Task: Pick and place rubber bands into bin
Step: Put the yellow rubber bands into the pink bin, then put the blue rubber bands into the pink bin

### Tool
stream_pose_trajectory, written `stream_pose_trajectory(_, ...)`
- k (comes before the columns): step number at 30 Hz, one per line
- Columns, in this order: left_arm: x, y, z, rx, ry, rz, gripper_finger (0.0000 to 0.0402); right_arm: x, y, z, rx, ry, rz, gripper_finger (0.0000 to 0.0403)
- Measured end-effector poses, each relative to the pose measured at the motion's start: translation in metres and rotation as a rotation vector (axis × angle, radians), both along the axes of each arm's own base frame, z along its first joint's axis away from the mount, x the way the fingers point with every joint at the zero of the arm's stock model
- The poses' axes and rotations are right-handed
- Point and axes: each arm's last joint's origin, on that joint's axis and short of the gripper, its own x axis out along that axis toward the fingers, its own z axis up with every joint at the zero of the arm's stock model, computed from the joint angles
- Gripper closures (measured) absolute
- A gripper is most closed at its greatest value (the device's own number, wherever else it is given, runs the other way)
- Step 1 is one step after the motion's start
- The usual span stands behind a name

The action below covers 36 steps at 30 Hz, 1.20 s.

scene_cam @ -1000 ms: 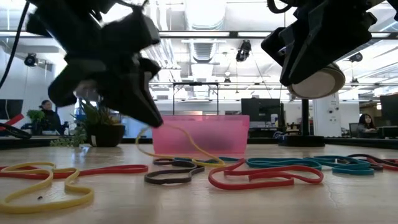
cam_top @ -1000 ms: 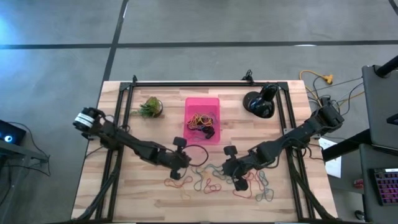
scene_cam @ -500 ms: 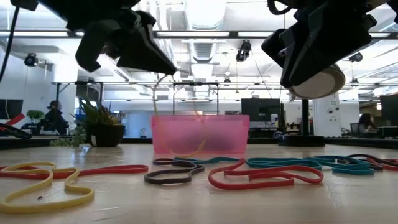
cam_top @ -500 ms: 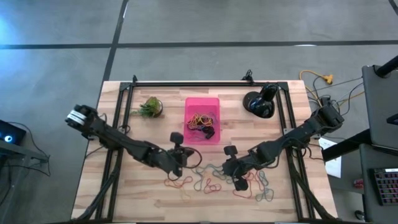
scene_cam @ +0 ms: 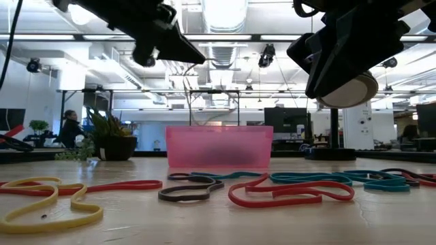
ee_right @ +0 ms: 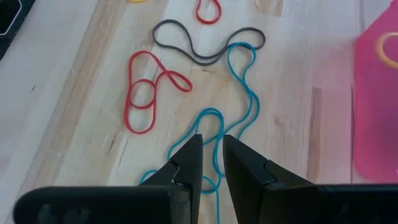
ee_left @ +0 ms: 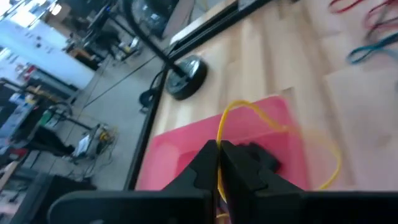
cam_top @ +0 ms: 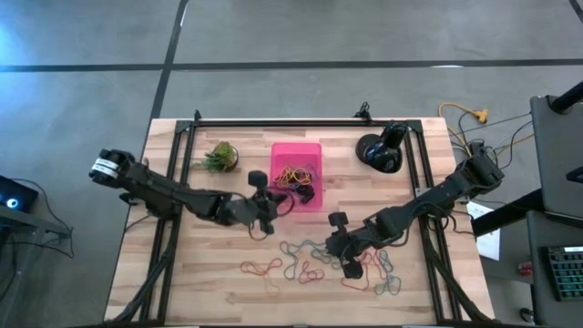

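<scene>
My left gripper (cam_top: pixel 271 206) is shut on a yellow rubber band (ee_left: pixel 281 127) just left of the near end of the pink bin (cam_top: pixel 277 157), above table height. In the low view it (scene_cam: pixel 178 53) is high up, and the band (scene_cam: pixel 193 95) hangs over the bin (scene_cam: pixel 219 147). Several rubber bands (cam_top: pixel 293 174) lie inside the bin. More bands, red (ee_right: pixel 144 93), teal (ee_right: pixel 241 102) and dark (ee_right: pixel 205 55), lie flat on the table's near middle. My right gripper (ee_right: pixel 211 163) hovers over them, slightly open, with nothing between its fingers. My left gripper pinches one strand of the yellow band (ee_left: pixel 219 148) between its two fingertips. The fingers come from the table's left, nearly level and slanting a little down toward the bin. The band loops out beyond the tips, slack and lifted clear of the table.
A small potted plant (cam_top: pixel 219 157) stands left of the bin. A round black object (cam_top: pixel 381 150) is at the far right. A black piece (cam_top: pixel 306 193) lies in the bin's near end. A dark frame rail (cam_top: pixel 301 121) runs along the far edge.
My left gripper has risen and gone toward the far edge and the bin, tipping from pointing down to nearly level. It has stayed shut on the yellow band. The band has come off the table and now hangs over the bin.
</scene>
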Motion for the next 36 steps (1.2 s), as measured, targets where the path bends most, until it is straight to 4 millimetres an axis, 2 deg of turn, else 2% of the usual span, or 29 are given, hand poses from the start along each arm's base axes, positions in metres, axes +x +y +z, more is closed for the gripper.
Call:
stream_pose_trajectory(9, 0.008, 0.048, 0.002, -0.012, -0.010, 0.111, 0.0401, 0.000, 0.000, 0.000, -0.002, 0.000, 0.003, 0.0346)
stream_pose_trajectory(17, 0.015, 0.087, -0.011, -0.084, 0.023, 0.113, 0.0401, 0.000, 0.000, 0.000, -0.002, 0.000, 0.003, 0.0346)
stream_pose_trajectory(23, 0.020, 0.093, -0.022, -0.122, 0.028, 0.145, 0.0398, -0.001, 0.000, -0.001, -0.004, 0.004, 0.003, 0.0346)
stream_pose_trajectory(31, 0.023, 0.094, -0.031, -0.124, 0.060, 0.149, 0.0333, -0.001, 0.000, -0.002, -0.002, 0.004, -0.001, 0.0345)
stream_pose_trajectory(36, 0.020, 0.091, -0.030, -0.136, 0.067, 0.146, 0.0310, -0.006, -0.003, -0.010, 0.035, 0.048, -0.074, 0.0345)
